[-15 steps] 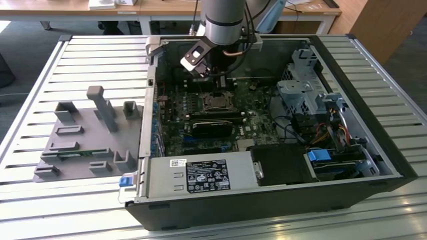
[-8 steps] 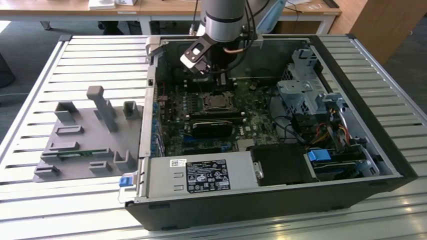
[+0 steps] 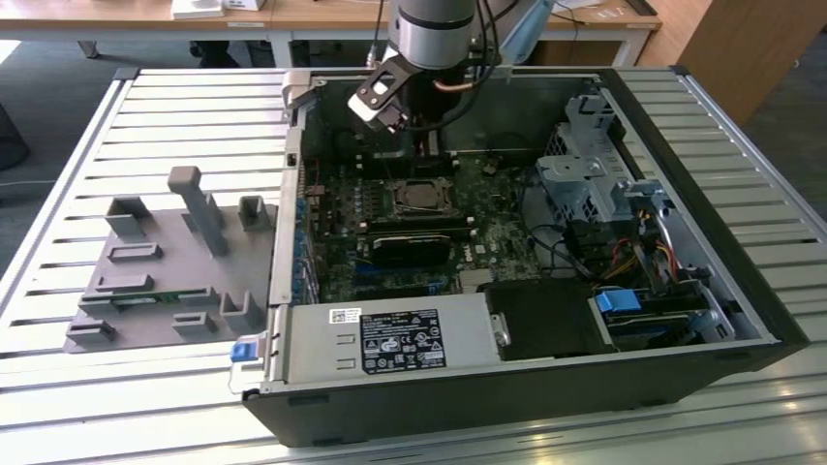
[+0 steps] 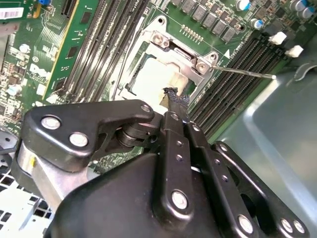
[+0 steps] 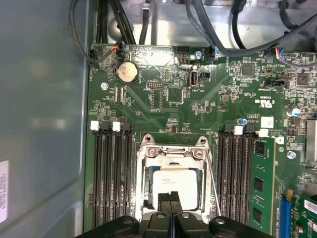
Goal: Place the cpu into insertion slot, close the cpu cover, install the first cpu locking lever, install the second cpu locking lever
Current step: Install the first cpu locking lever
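1. The cpu lay flat in its socket near the middle of the motherboard, between the two banks of memory slots and well in from the walls of the case.
2. The cpu cover seemed to lie down around it, with the chip showing through its window. One thin locking lever stood free along the socket's edge.
3. The gripper hung over one edge of the chip. Its fingers were pressed together with no gap and pinched nothing visible. Whether they touched the chip could not be told.
4. The chip looked light, thin and stiff, and its smooth metal top was probably slippery. Its underside and the socket pins were likely fragile, so the safest hold would be by two opposite side edges, kept level.
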Controlling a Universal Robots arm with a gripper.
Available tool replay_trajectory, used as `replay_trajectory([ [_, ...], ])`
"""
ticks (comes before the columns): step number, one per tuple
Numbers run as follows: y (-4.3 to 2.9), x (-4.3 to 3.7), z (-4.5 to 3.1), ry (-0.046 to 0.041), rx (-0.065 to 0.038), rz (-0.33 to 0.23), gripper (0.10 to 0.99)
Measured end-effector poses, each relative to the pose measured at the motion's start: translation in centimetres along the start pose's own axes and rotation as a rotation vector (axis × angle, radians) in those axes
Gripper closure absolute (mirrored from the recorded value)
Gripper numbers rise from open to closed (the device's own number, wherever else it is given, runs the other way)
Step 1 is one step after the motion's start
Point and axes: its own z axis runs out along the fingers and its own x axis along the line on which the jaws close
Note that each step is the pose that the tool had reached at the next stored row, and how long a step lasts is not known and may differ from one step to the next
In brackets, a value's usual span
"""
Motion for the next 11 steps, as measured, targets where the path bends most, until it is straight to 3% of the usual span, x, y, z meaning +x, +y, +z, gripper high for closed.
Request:
replay_trajectory([
  [11,0.01,0.0,-2.04,-0.0001,0.0,0.0,0.969],
])
